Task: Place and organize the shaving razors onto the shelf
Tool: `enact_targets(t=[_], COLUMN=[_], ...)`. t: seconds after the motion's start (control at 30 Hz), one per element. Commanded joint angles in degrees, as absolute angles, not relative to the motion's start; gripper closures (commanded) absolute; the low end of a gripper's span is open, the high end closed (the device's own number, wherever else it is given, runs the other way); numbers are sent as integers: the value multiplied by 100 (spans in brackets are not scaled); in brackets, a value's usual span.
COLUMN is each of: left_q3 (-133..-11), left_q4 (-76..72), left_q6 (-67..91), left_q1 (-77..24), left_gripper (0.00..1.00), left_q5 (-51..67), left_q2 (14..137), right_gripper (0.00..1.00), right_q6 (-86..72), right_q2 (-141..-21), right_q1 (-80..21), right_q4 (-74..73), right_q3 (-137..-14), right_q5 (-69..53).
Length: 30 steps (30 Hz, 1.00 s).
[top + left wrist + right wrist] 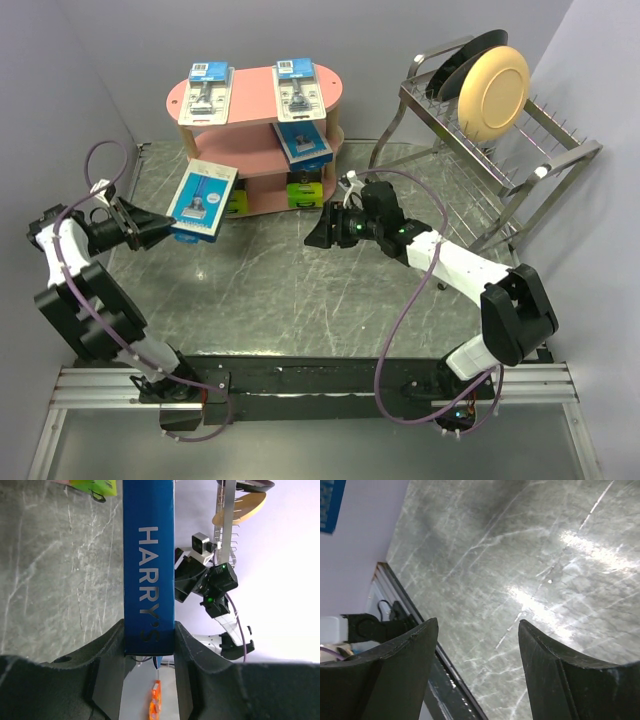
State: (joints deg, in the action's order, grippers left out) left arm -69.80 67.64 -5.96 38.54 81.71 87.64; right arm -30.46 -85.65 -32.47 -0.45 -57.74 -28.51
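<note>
The pink shelf (257, 90) stands at the back centre. Two clear blister razor packs (211, 88) (298, 88) lie on its top board. A blue-carded pack (303, 143) rests on the middle board, and two black boxes with lime-green ends (305, 190) (234, 203) sit on the bottom board. My left gripper (165, 228) is shut on another blue-carded pack (204, 201), held above the table just left of the shelf's front. In the left wrist view that pack's blue edge (148, 570) is clamped between the fingers of my left gripper (149, 630). My right gripper (320, 232) (477, 630) is open over bare table.
A silver wire dish rack (520, 160) with a cream plate (493, 92) and dark plates stands at the back right. Grey walls close in on both sides. The marbled table (290, 290) lies between the arms.
</note>
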Motion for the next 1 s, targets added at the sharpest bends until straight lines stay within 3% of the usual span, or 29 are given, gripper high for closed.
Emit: enact_targets(t=[0.0, 0.3, 0.63, 0.77, 0.8, 0.9, 0.97], left_q3=[-7583, -7893, -7357, -6322, -6293, -5855, -5495], left_q4=[7303, 7364, 7692, 5483, 5502, 4723, 3427], left_q6=[-1493, -1730, -2435, 562, 684, 1710, 2822], left_q1=[3745, 3121, 3137, 3374, 3566, 3691, 3683], left_gripper=[94, 94, 95, 95, 95, 92, 91], left_q5=[9492, 9475, 8816, 7887, 7275, 7242, 7137], left_q2=[9342, 9528, 8133, 7121, 7076, 7119, 7023], right_gripper=[27, 27, 26, 26, 26, 26, 26], right_q6=[-2602, -2118, -1846, -1740, -1732, -1670, -1618], right_q2=[-8235, -8314, -8631, -8666, -8675, -8675, -8666], right_q1=[-3208, -3226, -3357, -3489, -3524, -3603, -3621], right_q4=[-175, -571, -773, -844, -852, -879, -888], right_q3=[-5774, -5924, -6415, -6548, -6565, -6644, -6715], right_q5=[-2725, -2540, -2479, -2479, -2461, -2382, -2364])
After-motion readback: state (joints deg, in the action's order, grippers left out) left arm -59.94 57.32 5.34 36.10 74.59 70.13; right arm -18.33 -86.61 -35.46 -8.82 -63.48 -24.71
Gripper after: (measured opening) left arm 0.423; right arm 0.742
